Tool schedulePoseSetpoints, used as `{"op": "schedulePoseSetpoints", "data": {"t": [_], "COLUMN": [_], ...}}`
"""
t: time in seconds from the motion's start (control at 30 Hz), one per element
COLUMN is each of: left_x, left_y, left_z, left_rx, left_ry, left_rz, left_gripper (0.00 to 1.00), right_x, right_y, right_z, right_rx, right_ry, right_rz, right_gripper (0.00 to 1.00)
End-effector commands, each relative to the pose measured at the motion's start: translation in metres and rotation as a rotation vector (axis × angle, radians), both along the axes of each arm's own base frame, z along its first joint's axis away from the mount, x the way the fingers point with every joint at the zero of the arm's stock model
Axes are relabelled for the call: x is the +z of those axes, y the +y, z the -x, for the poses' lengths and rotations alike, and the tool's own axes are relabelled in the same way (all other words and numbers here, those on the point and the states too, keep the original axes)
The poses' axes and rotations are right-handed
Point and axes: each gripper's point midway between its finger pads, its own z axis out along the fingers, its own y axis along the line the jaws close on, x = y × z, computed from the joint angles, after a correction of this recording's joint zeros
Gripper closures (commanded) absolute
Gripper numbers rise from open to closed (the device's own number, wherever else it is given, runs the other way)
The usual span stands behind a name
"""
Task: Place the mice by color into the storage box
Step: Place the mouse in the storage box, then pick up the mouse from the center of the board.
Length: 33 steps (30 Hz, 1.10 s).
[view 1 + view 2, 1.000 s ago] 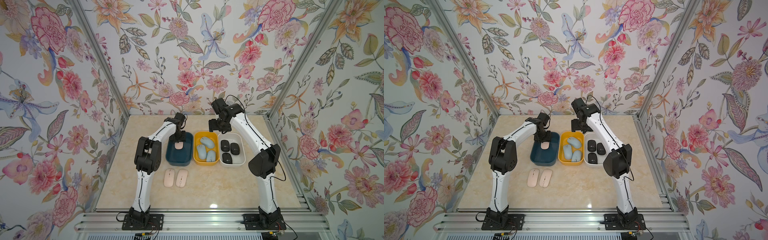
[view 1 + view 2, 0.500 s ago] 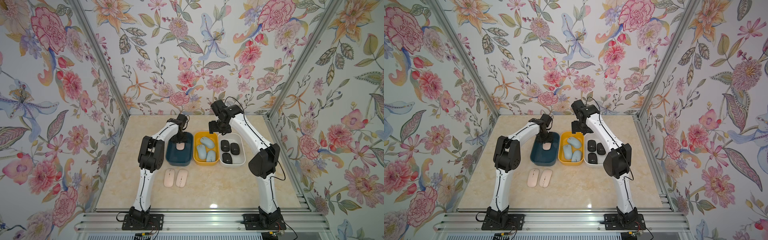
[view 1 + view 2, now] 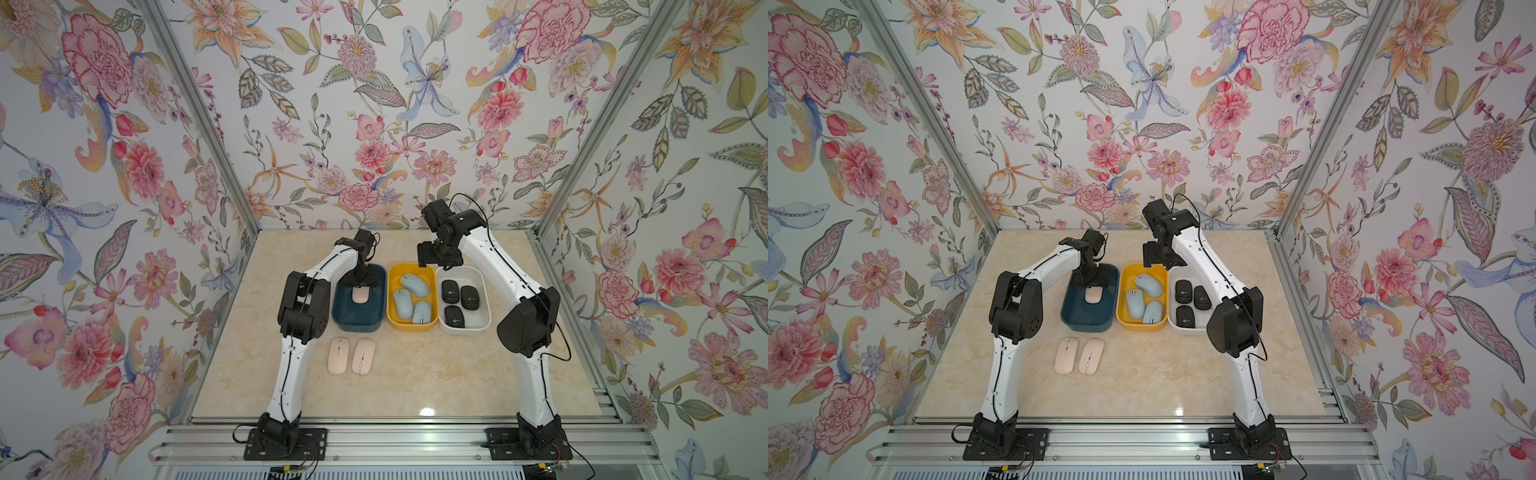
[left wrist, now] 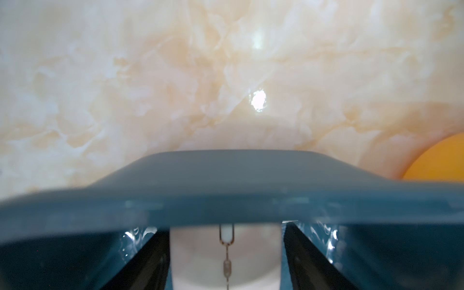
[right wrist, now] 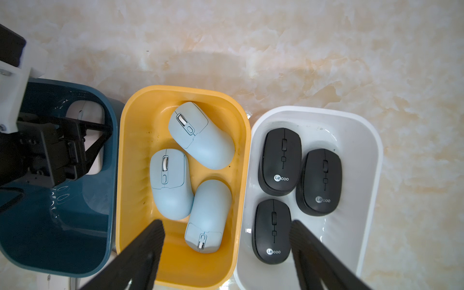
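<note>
Marble-pattern tabletop [image 3: 415, 386] lies between flowered walls [image 3: 124, 166], and three storage boxes stand on it in one row, side by side. At the left, the left gripper [image 3: 360, 285] reaches down inside the dark blue box [image 3: 338, 309], and one pink mouse [image 3: 360, 296] lies on the floor of this box between its fingers. In the left wrist view the jaws stand wide, one on each side of the mouse, and I cannot tell if they press it or are just free of it. I judge that the step in hand is the setting down of the first pink mouse. A second pink mouse [image 3: 338, 355] and a third pink mouse [image 3: 363, 356] lie side by side on the table just in front of this box, so the next move calls for a straight lift over the rim, then a grip on one flat mouse without pushing its close neighbour. The yellow box [image 3: 411, 327] holds three light blue mice [image 3: 414, 284] and the white box [image 3: 478, 322] holds three black mice [image 3: 449, 291], so these colours look finished. The right gripper [image 5: 227, 224] hovers over the far ends of these two boxes, jaws wide and empty. The blue walls stand close around the left fingers, while the table in front of the boxes is open.
</note>
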Motion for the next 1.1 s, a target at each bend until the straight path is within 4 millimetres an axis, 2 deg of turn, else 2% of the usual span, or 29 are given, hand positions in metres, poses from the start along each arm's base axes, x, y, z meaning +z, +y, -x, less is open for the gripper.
{"op": "schedulePoseSetpoints", "data": {"t": [0.0,0.2,0.37,0.6,0.8,0.93,1.07], "left_x": [-0.002,0.025,0.067,0.118,0.141,0.141,0.132], "left_y": [-0.006,-0.009,-0.012,0.004,0.027,0.043,0.056], "left_z": [-0.002,-0.003,-0.001,0.025,0.071,0.116,0.161], "left_rx": [-0.024,-0.052,-0.077,-0.076,-0.036,-0.006,0.019], "left_ry": [0.004,-0.038,-0.094,-0.143,-0.144,-0.122,-0.088], "left_rz": [0.000,-0.008,0.003,-0.036,-0.054,-0.066,-0.067], "left_gripper": [0.25,0.21,0.18,0.17,0.20,0.23,0.23], "right_x": [0.030,0.034,0.036,0.038,0.037,0.037,0.036], "right_y": [-0.009,-0.008,-0.008,-0.005,0.000,0.004,0.011], "right_z": [0.005,0.004,0.004,0.003,0.004,0.006,0.009], "right_rx": [-0.012,-0.010,-0.009,-0.007,0.006,0.020,0.035], "right_ry": [-0.056,-0.066,-0.072,-0.082,-0.078,-0.079,-0.076], "right_rz": [-0.014,-0.019,-0.026,-0.041,-0.044,-0.046,-0.047], "right_gripper": [0.18,0.17,0.18,0.18,0.18,0.19,0.19]}}
